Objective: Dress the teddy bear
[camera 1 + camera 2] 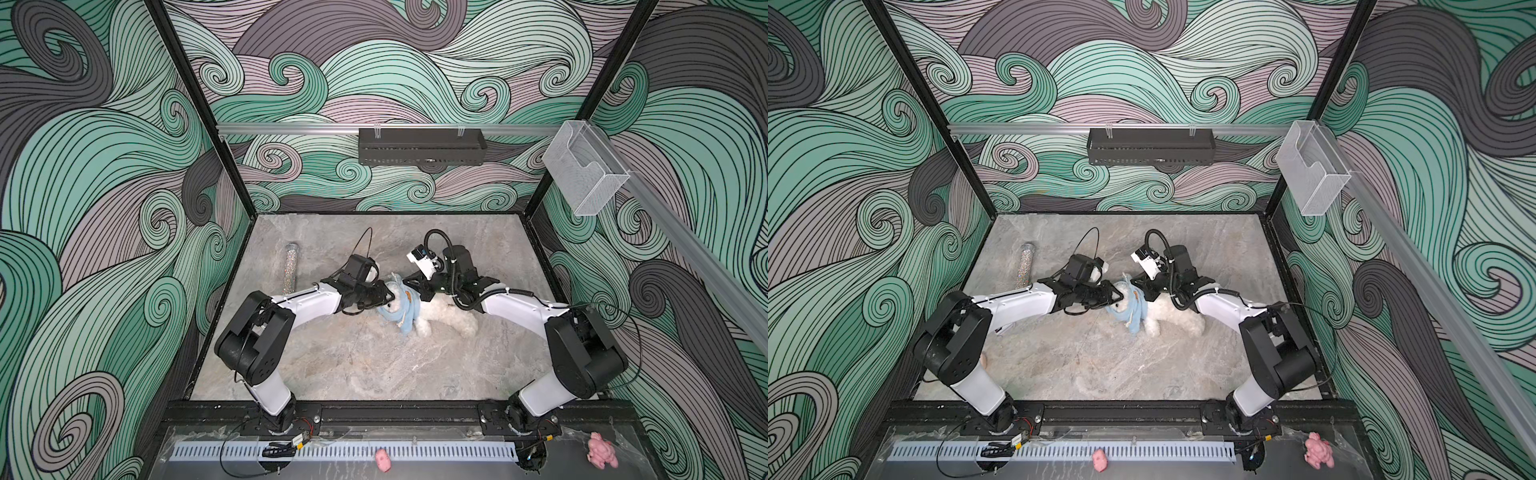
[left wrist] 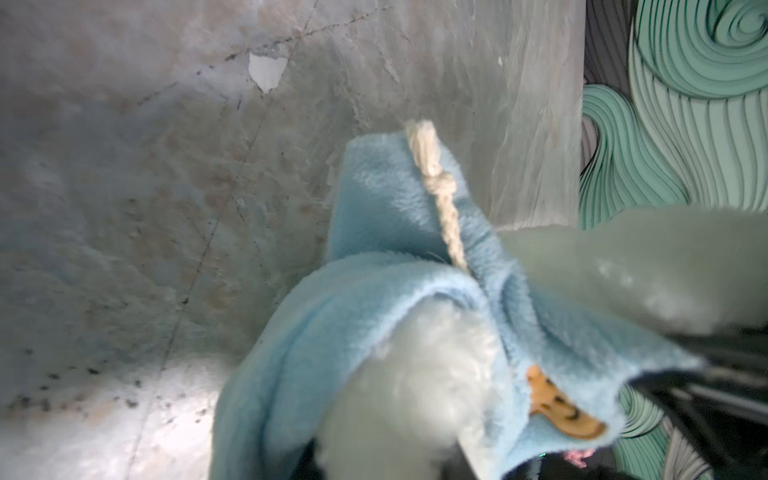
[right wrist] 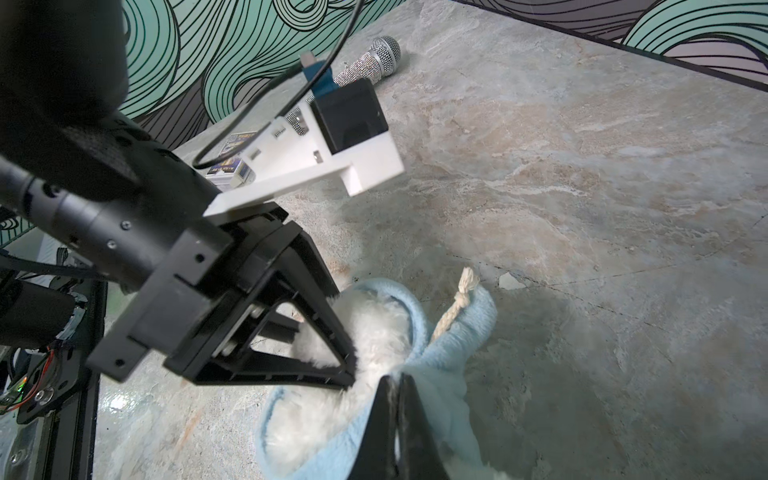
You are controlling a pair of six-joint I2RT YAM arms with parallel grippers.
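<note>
Teddy bear (image 1: 442, 312) lies on the surface (image 1: 374, 365), blue hoodie (image 1: 409, 316) bunched round its head, right pincer (image 1: 406, 281) clamping the hoodie, left pincer (image 1: 390, 296) closing at the face; next, probably tugging it down.

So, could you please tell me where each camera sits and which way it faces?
Top views: high in front, looking down on the table; both arms.
Left wrist: left arm, facing the bear's hoodie; pale fur.
Right wrist: right arm, facing the left end effector; own fingertips.
Both wrists share the hoodie cord.
</note>
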